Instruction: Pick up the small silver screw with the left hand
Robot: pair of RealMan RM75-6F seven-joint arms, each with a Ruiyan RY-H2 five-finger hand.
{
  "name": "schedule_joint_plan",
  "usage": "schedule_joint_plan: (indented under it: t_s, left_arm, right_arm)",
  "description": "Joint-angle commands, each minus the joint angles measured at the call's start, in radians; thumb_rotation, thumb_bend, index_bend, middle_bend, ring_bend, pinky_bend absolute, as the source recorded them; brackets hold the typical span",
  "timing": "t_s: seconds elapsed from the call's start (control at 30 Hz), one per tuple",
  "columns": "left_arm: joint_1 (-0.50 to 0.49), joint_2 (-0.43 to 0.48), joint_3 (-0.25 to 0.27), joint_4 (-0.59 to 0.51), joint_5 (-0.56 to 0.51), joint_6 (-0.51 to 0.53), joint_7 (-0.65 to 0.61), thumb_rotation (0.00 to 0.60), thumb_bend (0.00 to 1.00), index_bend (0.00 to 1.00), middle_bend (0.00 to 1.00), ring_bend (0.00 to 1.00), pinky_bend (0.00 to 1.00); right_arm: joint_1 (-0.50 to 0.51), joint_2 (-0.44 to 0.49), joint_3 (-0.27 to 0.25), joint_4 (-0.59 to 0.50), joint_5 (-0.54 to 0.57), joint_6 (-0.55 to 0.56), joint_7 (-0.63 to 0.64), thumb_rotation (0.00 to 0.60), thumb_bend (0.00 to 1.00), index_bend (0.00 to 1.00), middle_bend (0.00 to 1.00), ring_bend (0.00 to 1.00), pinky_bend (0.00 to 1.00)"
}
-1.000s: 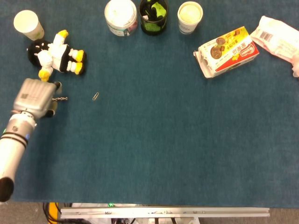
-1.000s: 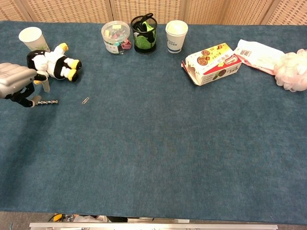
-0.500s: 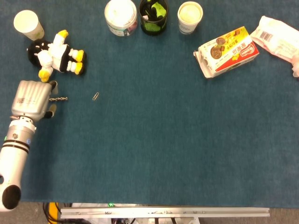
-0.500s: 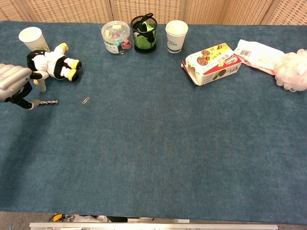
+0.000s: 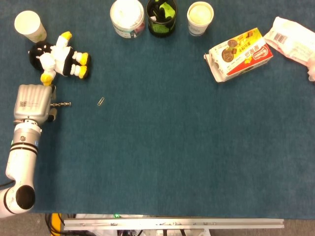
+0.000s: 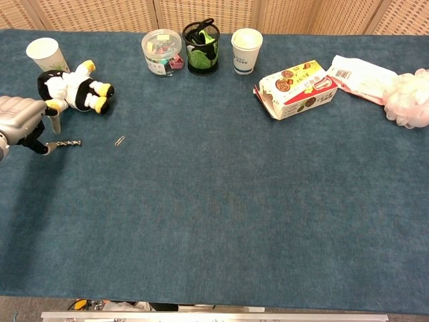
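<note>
The blue table carries everything. The left hand sits at its left edge, fingers curled downward beside the screw; whether they hold it, I cannot tell. The screw lies between the hand and a paperclip.

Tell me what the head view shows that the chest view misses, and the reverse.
Only the head view shows the left forearm's full length behind the silver left hand.

Only the chest view shows the whole fluffy white bath sponge at the table's right edge and the woven panels behind the table.

Both show the small silver screw lying on the blue cloth by the hand's fingers, the silver paperclip, and the black-and-white plush toy.
</note>
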Motion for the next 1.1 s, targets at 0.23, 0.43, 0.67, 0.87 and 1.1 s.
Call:
schedule_joint_plan:
  t_s: [0.23, 0.43, 0.67, 0.87, 1.1]
  left_arm:
    - [0.013, -0.025, -0.024, 0.034, -0.029, -0.005, 0.022, 0.6, 0.3, 0.45, 0.87, 0.86, 0.81]
    - [0.016, -0.047, -0.041, 0.056, -0.055, -0.023, 0.03, 0.6, 0.3, 0.46, 0.87, 0.86, 0.81]
    - [0.016, -0.075, -0.055, 0.079, -0.068, -0.02, 0.056, 0.6, 0.3, 0.46, 0.87, 0.86, 0.81]
    - [0.018, -0.086, -0.065, 0.088, -0.08, -0.023, 0.067, 0.6, 0.3, 0.46, 0.87, 0.86, 0.81]
    - [0.016, -0.098, -0.076, 0.104, -0.105, -0.031, 0.09, 0.6, 0.3, 0.47, 0.87, 0.86, 0.81]
  right_arm:
    - [0.001, -0.002, 0.001, 0.006, 0.0, -0.001, 0.006, 0.6, 0.31, 0.54, 0.62, 0.66, 0.43]
    - [-0.002, -0.003, 0.001, 0.012, 0.003, 0.0, 0.013, 0.6, 0.31, 0.54, 0.62, 0.66, 0.43]
    - [-0.006, -0.003, 0.001, 0.02, 0.007, 0.002, 0.024, 0.6, 0.31, 0.54, 0.62, 0.66, 0.43]
    - [-0.011, -0.002, 0.002, 0.025, 0.01, 0.008, 0.029, 0.6, 0.31, 0.54, 0.62, 0.66, 0.43]
    - [-0.015, 0.0, 0.003, 0.028, 0.012, 0.012, 0.035, 0.6, 0.31, 0.54, 0.62, 0.66, 0.43]
